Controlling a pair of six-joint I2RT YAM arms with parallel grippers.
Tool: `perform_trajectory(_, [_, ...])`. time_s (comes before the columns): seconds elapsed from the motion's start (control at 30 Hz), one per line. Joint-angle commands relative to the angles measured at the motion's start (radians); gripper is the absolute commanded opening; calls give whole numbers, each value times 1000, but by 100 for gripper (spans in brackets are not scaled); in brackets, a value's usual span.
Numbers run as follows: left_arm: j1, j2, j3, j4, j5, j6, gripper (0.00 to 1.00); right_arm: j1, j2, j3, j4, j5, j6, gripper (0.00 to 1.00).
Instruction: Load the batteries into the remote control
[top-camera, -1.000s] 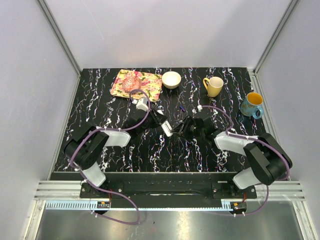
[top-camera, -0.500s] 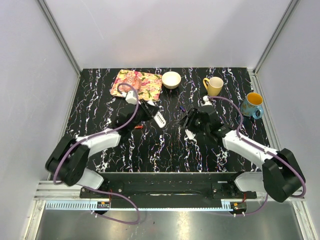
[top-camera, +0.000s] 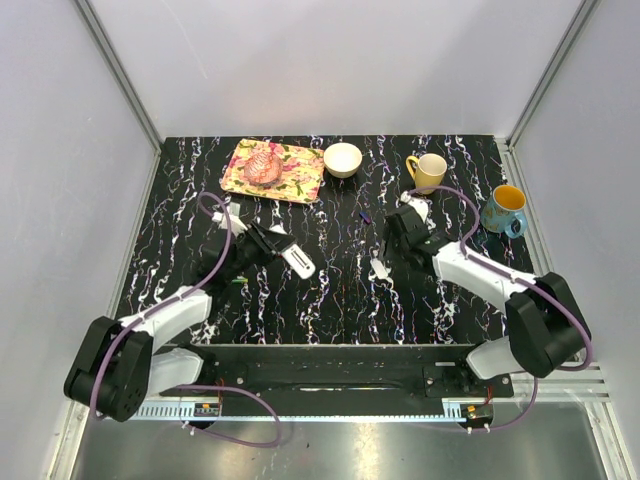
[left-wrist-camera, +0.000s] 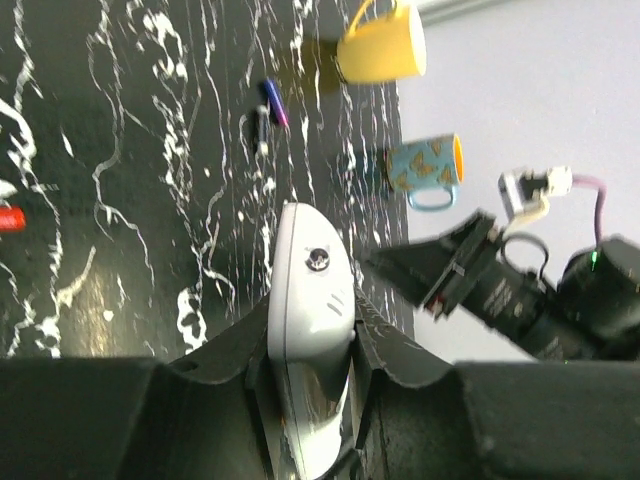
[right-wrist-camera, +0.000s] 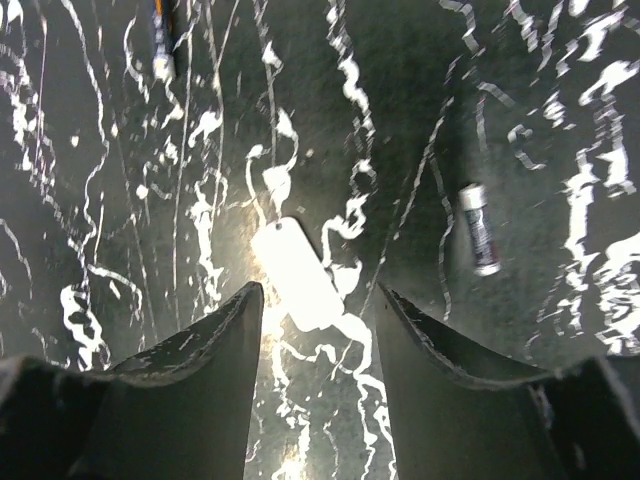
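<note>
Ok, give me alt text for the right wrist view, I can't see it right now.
The right pincer hangs open over a small flat white cover lying on the black marbled table. One battery lies to the cover's right, and a second battery sits near the top left corner.

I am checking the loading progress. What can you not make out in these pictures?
- Remote, left wrist view: rear end hidden inside the left end effector; battery slot not visible.
- Battery, right wrist view: cut off by the top edge.
- Batteries, top view: too small to count.
</note>
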Motion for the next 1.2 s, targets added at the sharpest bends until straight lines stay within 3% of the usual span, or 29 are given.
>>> perform_trajectory(0.0, [1,-97,-14,2,157,15,9,-59,10,106,-93,118,-35,55])
perform_trajectory(0.1, [1,-183,-13,-92,169,87,8,-88,1,135,-125,120,-47,53])
perform_trajectory(0.13, [3,-221,-5,-113,176,101,0,-89,-8,141,-127,115,-52,52])
perform_trajectory(0.3, [1,-312,-31,-155,194,134,0,-70,-129,103,6,-171,-49,50])
perform_trajectory(0.43, [1,-329,-63,-91,246,109,0,-1,-155,124,-67,-80,-73,52])
perform_trajectory(0.6, [1,-326,-164,225,298,-7,0,-6,-99,170,-211,126,-104,53])
perform_trajectory(0.73, [3,-239,-204,410,353,-92,0,-32,-60,176,-240,143,-104,52])
perform_trajectory(0.87, [3,-147,-235,711,421,-222,0,-75,-54,160,-228,151,-89,55])
perform_trajectory(0.9, [3,-133,-237,731,430,-236,0,-98,-42,160,-228,135,-89,49])
perform_trajectory(1.03, [3,-130,-232,698,443,-225,0,-266,9,156,-214,-12,-107,42])
perform_trajectory(1.17, [3,-189,-207,548,443,-156,0,-271,64,199,-207,-20,-133,46])
